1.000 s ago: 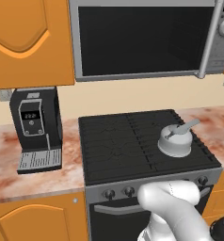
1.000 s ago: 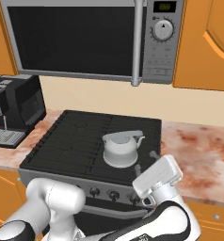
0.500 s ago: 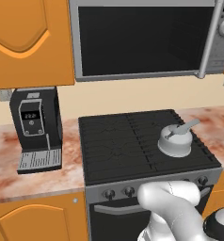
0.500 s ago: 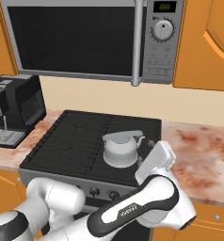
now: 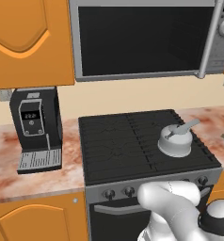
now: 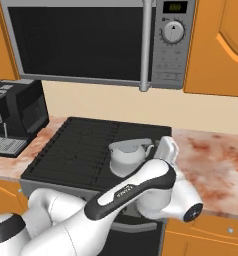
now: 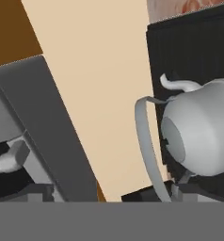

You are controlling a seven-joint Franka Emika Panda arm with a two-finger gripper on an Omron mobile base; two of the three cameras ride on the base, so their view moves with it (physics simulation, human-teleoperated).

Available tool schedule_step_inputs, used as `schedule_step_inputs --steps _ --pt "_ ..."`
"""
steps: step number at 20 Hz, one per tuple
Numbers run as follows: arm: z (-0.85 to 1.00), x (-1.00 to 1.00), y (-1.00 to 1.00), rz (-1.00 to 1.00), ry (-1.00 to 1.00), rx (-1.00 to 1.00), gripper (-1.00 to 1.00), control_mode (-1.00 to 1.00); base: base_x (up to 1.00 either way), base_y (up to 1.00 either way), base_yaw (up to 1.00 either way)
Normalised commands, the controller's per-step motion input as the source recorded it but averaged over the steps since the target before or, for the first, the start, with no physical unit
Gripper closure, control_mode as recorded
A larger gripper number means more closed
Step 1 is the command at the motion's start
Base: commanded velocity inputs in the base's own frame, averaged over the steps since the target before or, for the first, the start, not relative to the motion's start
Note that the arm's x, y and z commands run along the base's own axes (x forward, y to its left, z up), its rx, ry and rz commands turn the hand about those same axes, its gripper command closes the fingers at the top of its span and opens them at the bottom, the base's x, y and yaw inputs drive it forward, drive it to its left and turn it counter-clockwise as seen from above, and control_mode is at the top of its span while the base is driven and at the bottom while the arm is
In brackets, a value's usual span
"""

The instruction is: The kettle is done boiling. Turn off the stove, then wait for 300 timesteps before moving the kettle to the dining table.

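One kettle [image 5: 175,140] sits on the stove [image 5: 132,141] in the left base view, on the grate at the front right, its handle slanting up and away, with a black coffee machine [image 5: 36,127] on the counter left of the stove. From the right base view the kettle [image 6: 127,156] is on the stove's near right grate, and the white hand [image 6: 167,150] stands just beside it, perhaps not touching. Rolled sideways, the hand view shows the kettle [image 7: 203,134] close ahead against the dark cooktop [image 7: 189,52], the jaws spread wide and gripping nothing.
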Motion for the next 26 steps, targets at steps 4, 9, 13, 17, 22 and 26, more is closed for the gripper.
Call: schedule_step_inputs --steps 4,9,13,17,22,26 --pt "0.00 0.23 0.08 -0.02 0.12 -0.13 -1.00 -1.00 0.00 0.00 0.00" --pt "0.00 0.15 0.14 0.00 0.09 -0.12 -1.00 -1.00 0.00 0.00 0.00" --pt "0.00 0.03 0.19 0.00 0.04 -0.12 -1.00 -1.00 0.00 0.00 0.00" --pt "0.00 0.00 0.20 0.00 0.01 -0.11 -1.00 -1.00 0.00 0.00 0.00" --pt "0.00 0.00 0.17 0.00 0.00 -0.08 -1.00 -1.00 0.00 0.00 0.00" --pt "0.00 0.14 0.21 0.00 0.06 -0.09 -1.00 -1.00 0.00 0.00 0.00"
